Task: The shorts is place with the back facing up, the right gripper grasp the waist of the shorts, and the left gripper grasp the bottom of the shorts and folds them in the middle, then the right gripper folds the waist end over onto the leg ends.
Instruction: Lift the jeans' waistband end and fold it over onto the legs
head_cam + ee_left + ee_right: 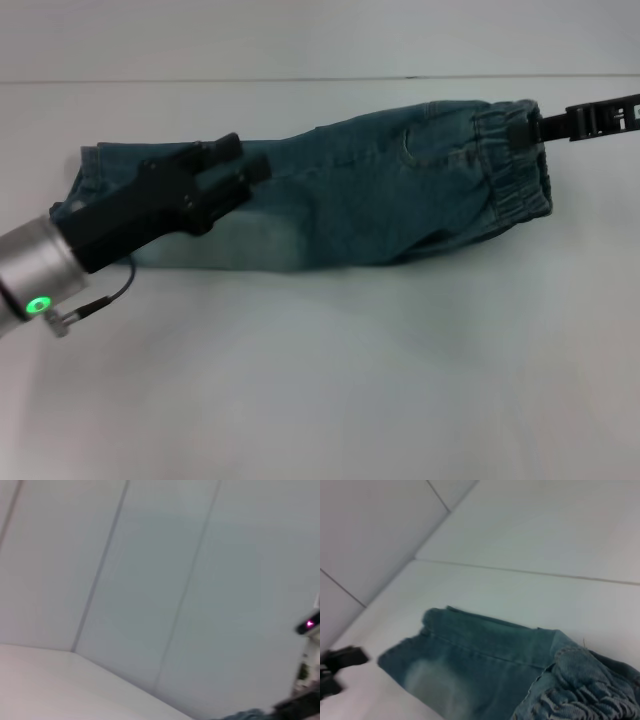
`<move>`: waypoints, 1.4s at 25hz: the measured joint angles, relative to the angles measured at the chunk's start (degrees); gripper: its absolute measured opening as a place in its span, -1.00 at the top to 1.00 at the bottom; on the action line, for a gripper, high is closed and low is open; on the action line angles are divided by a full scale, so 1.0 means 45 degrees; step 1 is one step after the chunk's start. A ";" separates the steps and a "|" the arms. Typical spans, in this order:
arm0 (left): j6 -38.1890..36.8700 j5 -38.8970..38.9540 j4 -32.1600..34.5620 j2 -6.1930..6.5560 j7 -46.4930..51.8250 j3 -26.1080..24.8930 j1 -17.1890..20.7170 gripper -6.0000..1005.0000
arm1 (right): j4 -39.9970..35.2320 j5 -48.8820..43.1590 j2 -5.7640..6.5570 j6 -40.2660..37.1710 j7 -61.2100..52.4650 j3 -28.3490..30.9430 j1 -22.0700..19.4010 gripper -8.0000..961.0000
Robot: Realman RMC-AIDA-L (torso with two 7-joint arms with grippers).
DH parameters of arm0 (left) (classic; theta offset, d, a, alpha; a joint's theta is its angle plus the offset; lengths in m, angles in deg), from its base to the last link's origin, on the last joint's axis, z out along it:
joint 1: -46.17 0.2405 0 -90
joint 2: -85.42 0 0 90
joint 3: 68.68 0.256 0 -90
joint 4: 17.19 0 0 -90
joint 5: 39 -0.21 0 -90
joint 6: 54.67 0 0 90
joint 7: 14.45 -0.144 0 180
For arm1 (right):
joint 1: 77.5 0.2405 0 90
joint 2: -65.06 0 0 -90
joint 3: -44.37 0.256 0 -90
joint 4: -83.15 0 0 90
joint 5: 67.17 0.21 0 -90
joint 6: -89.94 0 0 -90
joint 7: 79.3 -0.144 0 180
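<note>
Since the shorts [330, 190] are already lying as one long doubled strip across the white table [330, 400], the lengthwise fold is looking done. Left gripper [245, 165] is hovering over the leg end, whether spread or pinching cloth I cannot tell. Right gripper [522, 130] is pinching the elastic waist [510, 165]. Waist-over-legs fold is remaining.
</note>
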State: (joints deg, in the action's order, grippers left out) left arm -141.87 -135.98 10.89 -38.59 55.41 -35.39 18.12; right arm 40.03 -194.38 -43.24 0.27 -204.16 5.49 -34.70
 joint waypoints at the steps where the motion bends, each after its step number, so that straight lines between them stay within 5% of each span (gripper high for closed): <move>1: 0.0358 0.0224 -0.0378 -0.0013 -0.0316 0.0000 -0.0178 -0.54 | -0.0002 0.0066 0.0024 -0.0181 0.0014 0.0170 -0.0018 0.85; 4: 0.1716 0.0869 -0.1678 -0.0085 -0.1639 0.0003 -0.0862 -0.07 | -0.0004 0.0298 0.0117 -0.0692 0.0087 0.0631 -0.0104 0.85; 15: 0.5683 0.4860 -0.6780 -0.0145 -0.9089 -0.0525 -0.2976 0.86 | -0.0282 0.2114 0.0746 -0.2571 -0.0295 0.1407 -0.0132 0.85; 30: 0.5887 0.4109 -1.0463 -0.0138 -0.9794 -0.0682 -0.4403 0.92 | -0.0848 0.2597 0.0638 -0.3184 -0.0650 0.1315 0.0567 0.85; 35: 0.6341 0.2232 -1.1437 -0.0136 -0.9834 -0.2392 -0.4764 0.90 | -0.0848 0.2606 0.0603 -0.3199 -0.0645 0.1272 0.0712 0.86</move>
State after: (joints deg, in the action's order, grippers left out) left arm -113.34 -125.94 -40.58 -39.20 11.16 -46.15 -3.32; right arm 36.21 -182.65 -40.52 -14.13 -207.06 11.21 -31.49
